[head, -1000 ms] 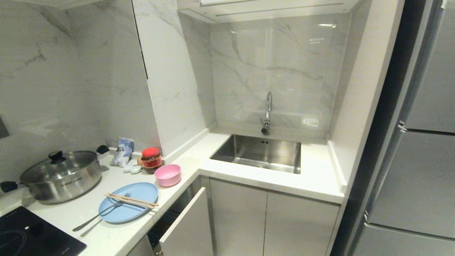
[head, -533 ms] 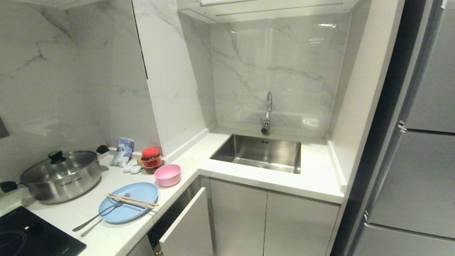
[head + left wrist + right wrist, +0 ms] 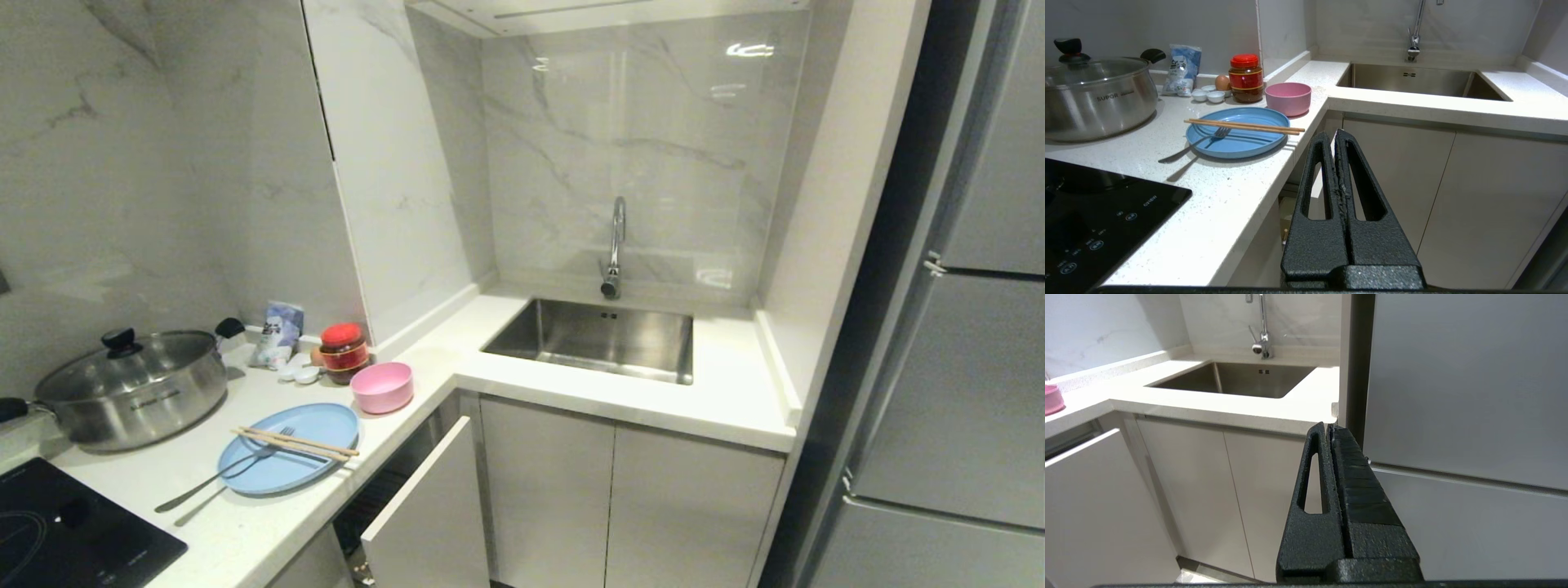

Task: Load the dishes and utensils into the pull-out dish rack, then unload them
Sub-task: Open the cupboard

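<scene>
A light-blue plate (image 3: 286,453) (image 3: 1237,136) lies near the counter's front edge. The wooden chopsticks (image 3: 298,443) (image 3: 1245,126) lie across it. The silver fork (image 3: 214,482) (image 3: 1194,145) rests with its tines on the plate and its handle on the counter. A pink bowl (image 3: 382,386) (image 3: 1288,98) stands just behind the plate. Below the counter the pull-out dish rack's white front panel (image 3: 424,506) (image 3: 1094,486) stands partly pulled out, and its basket is hidden in the dark gap. My left gripper (image 3: 1333,132) and right gripper (image 3: 1329,425) are shut, empty, held low before the cabinets.
A lidded steel pot (image 3: 131,392), red-lidded jar (image 3: 343,351), small white spoons (image 3: 298,373) and a packet (image 3: 277,331) sit at the counter's back. A black hob (image 3: 65,531) is at the left, the sink (image 3: 596,339) with tap (image 3: 616,245) ahead, a grey fridge (image 3: 963,367) at the right.
The whole head picture has shifted a little upward, so the camera has moved. The things on the counter lie as before.
</scene>
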You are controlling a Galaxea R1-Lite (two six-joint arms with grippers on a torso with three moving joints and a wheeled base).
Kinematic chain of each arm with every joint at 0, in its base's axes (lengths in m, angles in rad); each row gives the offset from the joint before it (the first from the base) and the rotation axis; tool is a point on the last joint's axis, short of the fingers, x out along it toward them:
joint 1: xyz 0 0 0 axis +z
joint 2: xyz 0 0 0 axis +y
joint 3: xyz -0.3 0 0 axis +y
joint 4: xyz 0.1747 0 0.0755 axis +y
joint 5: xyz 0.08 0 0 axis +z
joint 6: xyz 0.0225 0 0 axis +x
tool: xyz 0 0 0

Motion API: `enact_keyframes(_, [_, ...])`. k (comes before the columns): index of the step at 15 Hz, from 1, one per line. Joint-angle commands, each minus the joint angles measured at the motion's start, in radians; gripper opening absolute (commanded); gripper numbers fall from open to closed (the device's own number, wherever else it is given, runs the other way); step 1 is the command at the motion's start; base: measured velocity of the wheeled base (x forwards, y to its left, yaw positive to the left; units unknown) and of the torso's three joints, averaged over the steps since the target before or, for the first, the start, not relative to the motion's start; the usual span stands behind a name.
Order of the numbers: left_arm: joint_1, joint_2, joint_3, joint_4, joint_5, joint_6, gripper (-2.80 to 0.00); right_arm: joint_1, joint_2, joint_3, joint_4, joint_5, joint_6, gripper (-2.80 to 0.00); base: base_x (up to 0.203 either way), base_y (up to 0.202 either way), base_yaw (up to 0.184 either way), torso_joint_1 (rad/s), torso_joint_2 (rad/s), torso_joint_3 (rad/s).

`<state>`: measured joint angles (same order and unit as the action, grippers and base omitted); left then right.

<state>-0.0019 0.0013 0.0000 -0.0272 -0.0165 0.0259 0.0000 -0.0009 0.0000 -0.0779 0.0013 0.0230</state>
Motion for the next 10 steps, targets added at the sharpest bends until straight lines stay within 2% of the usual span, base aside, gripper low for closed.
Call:
enact_keyframes(1, [0.000,0.000,0.014,-0.001,0.000,0.000,-2.80,0.000,-0.001,0.026,-0.001,0.000,0.000,-2.80,0.000,0.000,0.000,-0.156,0.33,0.163])
enact_keyframes(7, [0.000,0.000,0.014,0.000,0.000,0.000,-2.80,0.000,-0.001,0.026,0.000,0.000,0.000,-2.80,0.000,0.000,0.000,-0.170,0.36,0.188])
enact_keyframes(10, [0.000,0.000,0.014,-0.001,0.000,0.000,-2.80,0.003,0.001,0.026,-0.002,0.000,0.000,-2.80,0.000,0.000,0.000,-0.232,0.50,0.260])
